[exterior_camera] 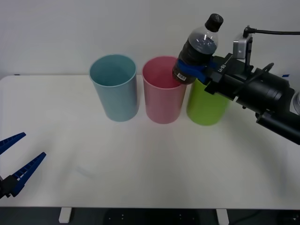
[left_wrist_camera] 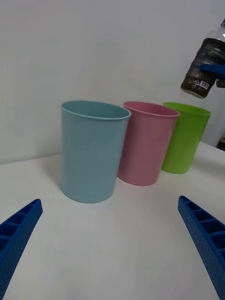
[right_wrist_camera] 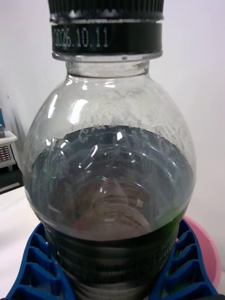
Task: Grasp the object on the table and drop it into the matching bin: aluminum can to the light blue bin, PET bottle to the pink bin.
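My right gripper [exterior_camera: 193, 70] is shut on the PET bottle [exterior_camera: 197, 49], a small clear bottle with a black cap and dark label. It holds the bottle tilted in the air, above the right side of the pink bin [exterior_camera: 162, 89] and partly over the lime green bin. In the right wrist view the bottle [right_wrist_camera: 110, 173] sits between the blue fingers [right_wrist_camera: 33, 262], with the pink bin's rim [right_wrist_camera: 206, 248] below. The light blue bin [exterior_camera: 114, 86] stands left of the pink one on the white table [exterior_camera: 140, 159]. My left gripper [exterior_camera: 14, 157] rests open at the table's front left.
A lime green bin [exterior_camera: 206, 105] stands right of the pink bin, behind my right arm. In the left wrist view the three bins stand in a row: light blue bin [left_wrist_camera: 91, 150], pink bin [left_wrist_camera: 145, 143], lime green bin [left_wrist_camera: 185, 136], with the held bottle [left_wrist_camera: 206, 68] above them.
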